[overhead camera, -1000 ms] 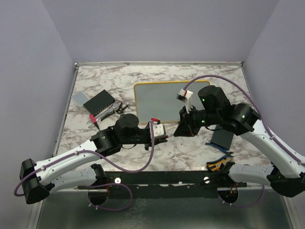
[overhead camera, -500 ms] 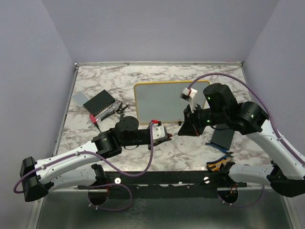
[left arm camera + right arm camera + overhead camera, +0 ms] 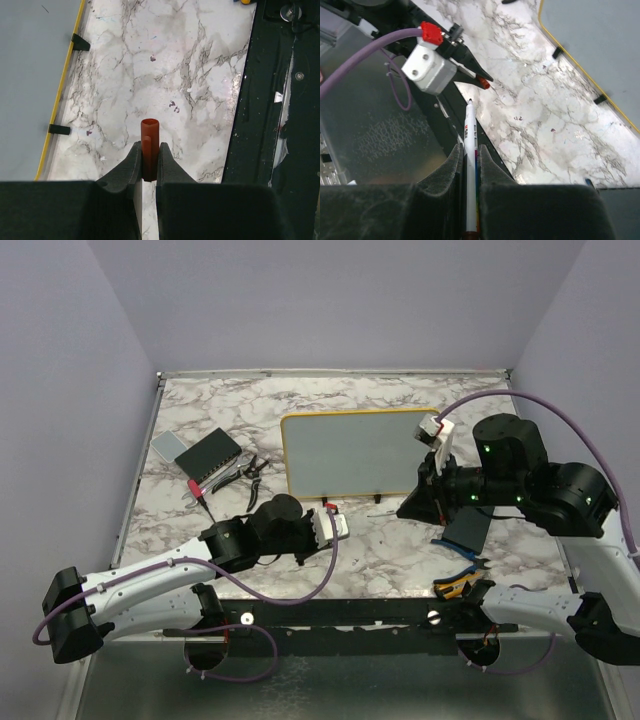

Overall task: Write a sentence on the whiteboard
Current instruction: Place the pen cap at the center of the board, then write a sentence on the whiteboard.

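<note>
Left pincer [image 3: 148,150], marble table [image 3: 200,75], lilac walls [image 3: 330,300]

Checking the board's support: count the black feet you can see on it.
2. Both sit along the whiteboard's near edge: the left foot and the right foot. Feet on its far edge may be hidden.

Whiteboard [image 3: 350,452] lay flat on the marble table [image 3: 400,560]. Left gripper [image 3: 345,530] sat just off the board's near edge. Right gripper [image 3: 408,510] stood beside its near right corner.
</note>
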